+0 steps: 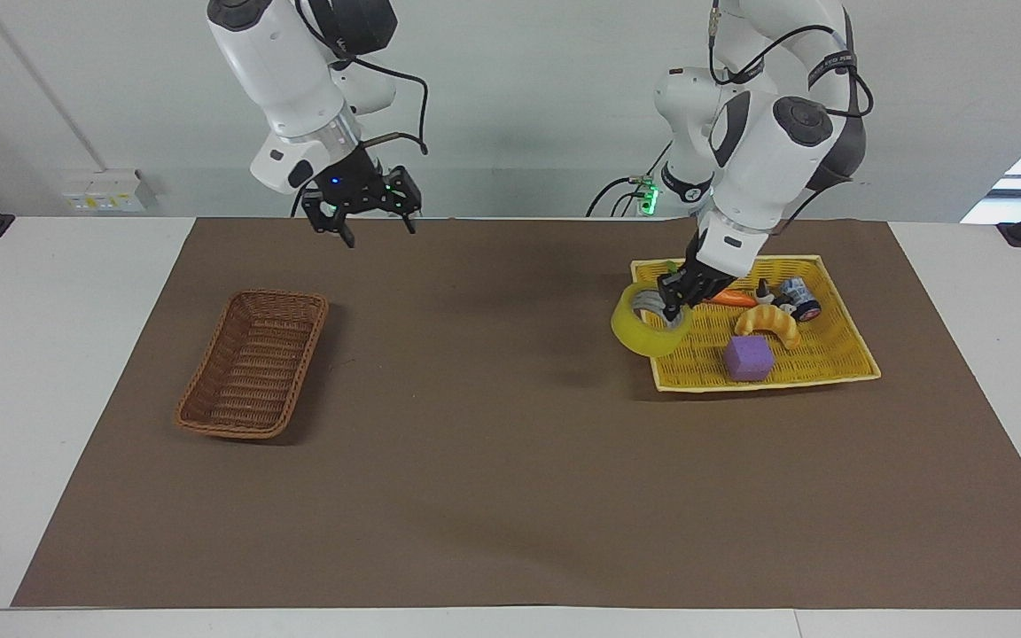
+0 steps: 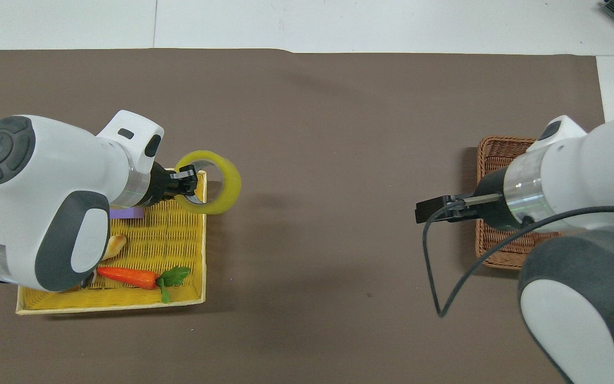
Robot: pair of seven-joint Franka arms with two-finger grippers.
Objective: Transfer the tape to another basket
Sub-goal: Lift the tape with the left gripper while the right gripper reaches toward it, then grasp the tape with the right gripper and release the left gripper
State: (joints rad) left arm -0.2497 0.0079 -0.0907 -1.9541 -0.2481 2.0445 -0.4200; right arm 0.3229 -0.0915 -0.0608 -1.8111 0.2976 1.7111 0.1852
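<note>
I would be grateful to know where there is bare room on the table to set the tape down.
The brown mat is bare between the wicker basket and the yellow tray. The wicker basket holds nothing. The tray is crowded: carrot, croissant, purple block, small toy. The left gripper holds the tape over the tray's edge; the right gripper hangs open.

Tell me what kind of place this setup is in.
Probably a robotics lab bench: two white arms mounted at a table with a brown mat, toy props in a yellow tray, plain walls and cabling.
</note>
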